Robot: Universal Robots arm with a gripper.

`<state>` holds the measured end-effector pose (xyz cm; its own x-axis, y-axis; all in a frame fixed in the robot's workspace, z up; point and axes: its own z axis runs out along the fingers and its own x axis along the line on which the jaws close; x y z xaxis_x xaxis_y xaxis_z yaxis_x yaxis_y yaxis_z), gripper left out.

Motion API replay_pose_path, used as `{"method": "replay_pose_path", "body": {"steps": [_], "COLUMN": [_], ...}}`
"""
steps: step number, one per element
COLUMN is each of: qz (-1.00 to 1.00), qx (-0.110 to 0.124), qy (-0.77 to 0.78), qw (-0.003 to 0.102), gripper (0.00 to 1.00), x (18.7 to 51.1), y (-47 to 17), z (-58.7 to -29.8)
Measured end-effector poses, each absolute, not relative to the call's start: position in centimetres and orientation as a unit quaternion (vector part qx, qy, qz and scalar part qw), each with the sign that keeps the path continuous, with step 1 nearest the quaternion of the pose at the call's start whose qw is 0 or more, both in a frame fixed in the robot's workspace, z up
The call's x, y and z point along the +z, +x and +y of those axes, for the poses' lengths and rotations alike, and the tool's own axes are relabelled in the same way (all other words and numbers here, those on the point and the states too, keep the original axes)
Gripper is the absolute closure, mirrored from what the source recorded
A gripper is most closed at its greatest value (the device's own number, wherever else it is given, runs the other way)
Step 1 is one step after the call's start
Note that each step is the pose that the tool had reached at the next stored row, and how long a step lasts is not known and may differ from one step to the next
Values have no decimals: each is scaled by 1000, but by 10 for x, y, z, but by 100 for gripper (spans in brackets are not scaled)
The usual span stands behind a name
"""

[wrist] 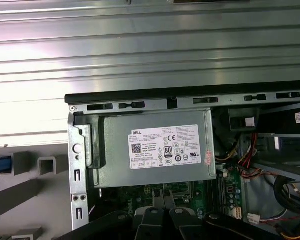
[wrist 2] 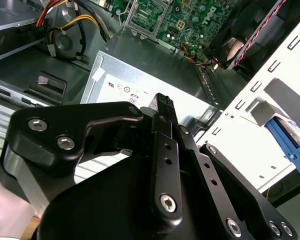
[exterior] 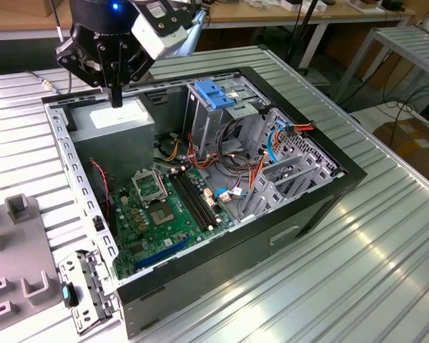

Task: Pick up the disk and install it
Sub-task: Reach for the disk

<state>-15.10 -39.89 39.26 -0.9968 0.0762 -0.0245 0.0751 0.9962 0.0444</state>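
Poised over open case [exterior: 272, 246]: gripper [exterior: 116, 102], fingers [wrist 2: 163, 107] pressed together, gripping nothing; beneath, grey box [wrist: 115, 167] bearing white printed sticker [wrist: 165, 146].

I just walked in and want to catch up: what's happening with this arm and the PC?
A robot arm is working over an open computer case that lies on a ribbed metal table. Its tool, shut and holding nothing, hangs close over the grey power-supply box with the white sticker, in a corner of the case.
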Motion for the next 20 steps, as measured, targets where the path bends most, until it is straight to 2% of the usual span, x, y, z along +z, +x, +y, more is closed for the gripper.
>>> {"method": "replay_pose_path", "body": {"steps": [20], "qz": [999], "qx": [22], "qy": [38], "qw": [13], "gripper": [89], "x": [392], "y": [-160], "z": [-399]}}
